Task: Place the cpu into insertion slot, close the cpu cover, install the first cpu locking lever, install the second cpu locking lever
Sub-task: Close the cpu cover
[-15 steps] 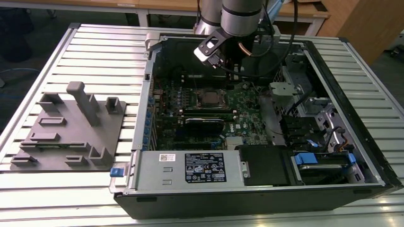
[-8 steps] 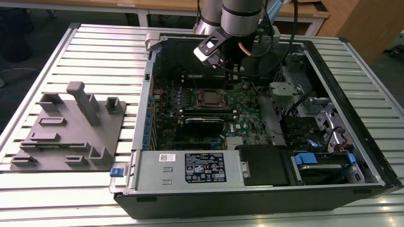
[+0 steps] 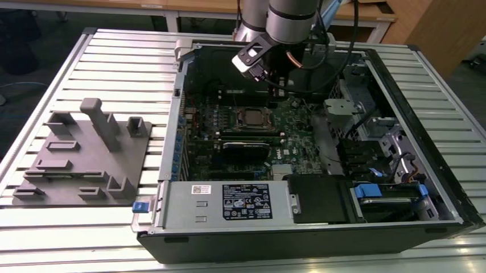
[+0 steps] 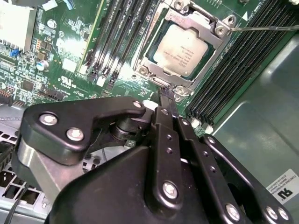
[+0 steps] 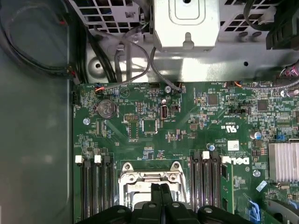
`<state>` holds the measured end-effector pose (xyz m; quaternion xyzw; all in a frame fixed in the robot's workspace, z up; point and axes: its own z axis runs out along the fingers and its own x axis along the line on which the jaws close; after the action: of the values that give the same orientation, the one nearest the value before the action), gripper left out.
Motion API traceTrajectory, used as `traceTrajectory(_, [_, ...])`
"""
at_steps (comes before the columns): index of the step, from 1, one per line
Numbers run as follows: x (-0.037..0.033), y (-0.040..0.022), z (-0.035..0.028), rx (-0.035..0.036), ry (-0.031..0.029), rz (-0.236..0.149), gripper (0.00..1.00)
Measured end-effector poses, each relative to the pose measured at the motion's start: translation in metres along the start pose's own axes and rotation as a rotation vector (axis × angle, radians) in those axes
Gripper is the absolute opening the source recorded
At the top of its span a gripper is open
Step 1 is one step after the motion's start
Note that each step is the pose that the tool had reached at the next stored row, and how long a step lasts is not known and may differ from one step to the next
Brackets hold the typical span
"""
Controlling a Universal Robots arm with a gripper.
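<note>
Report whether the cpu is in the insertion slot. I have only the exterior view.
Observer: In the second wrist view the cpu lies flat in the insertion slot, with its silver top facing up.
Operator: Check the cpu cover.
Observer: The cpu cover sits down around the cpu, and its window frames the metal top.
Operator: Give me the claw.
Observer: The claw is shut, with its tips at the near edge of the slot. I cannot tell whether they touch it.
</note>
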<state>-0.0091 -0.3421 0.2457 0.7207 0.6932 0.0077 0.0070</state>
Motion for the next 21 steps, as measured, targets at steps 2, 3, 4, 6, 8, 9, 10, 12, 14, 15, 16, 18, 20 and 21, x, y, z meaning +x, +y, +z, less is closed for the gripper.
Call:
traceTrajectory(2, [0.0, -0.0006, 0.0, 0.0, 0.0, 0.0, 0.11])
traceTrajectory(3, [-0.0001, -0.0026, 0.0002, -0.0001, 0.0002, 0.0, 0.11])
traceTrajectory(4, [-0.0002, -0.0054, 0.0003, -0.0002, 0.0002, 0.0, 0.11])
traceTrajectory(6, [-0.0004, -0.0094, 0.0007, -0.0004, 0.0001, 0.0, 0.11])
traceTrajectory(8, [-0.0005, -0.0136, 0.0018, -0.0004, 0.0002, 0.0, 0.11])
traceTrajectory(9, [-0.0006, -0.0155, 0.0025, -0.0003, 0.0001, 0.0, 0.11])
traceTrajectory(10, [-0.0007, -0.0173, 0.0033, -0.0003, 0.0001, 0.0, 0.11])
traceTrajectory(12, [-0.0008, -0.0202, 0.0056, -0.0003, 0.0001, 0.0, 0.11])
traceTrajectory(14, [-0.0009, -0.0223, 0.0077, -0.0004, 0.0001, 0.0, 0.11])
traceTrajectory(15, [-0.0009, -0.0233, 0.0086, -0.0003, 0.0001, 0.0, 0.11])
traceTrajectory(16, [-0.0009, -0.0245, 0.0095, -0.0003, 0.0001, 0.0, 0.11])
traceTrajectory(18, [-0.001, -0.0269, 0.0112, -0.0004, 0.0002, 0.0, 0.11])
traceTrajectory(20, [-0.0012, -0.0293, 0.0118, -0.0002, 0.0, 0.0, 0.11])
traceTrajectory(21, [-0.0012, -0.0296, 0.0118, -0.0002, -0.0001, 0.0, 0.11])
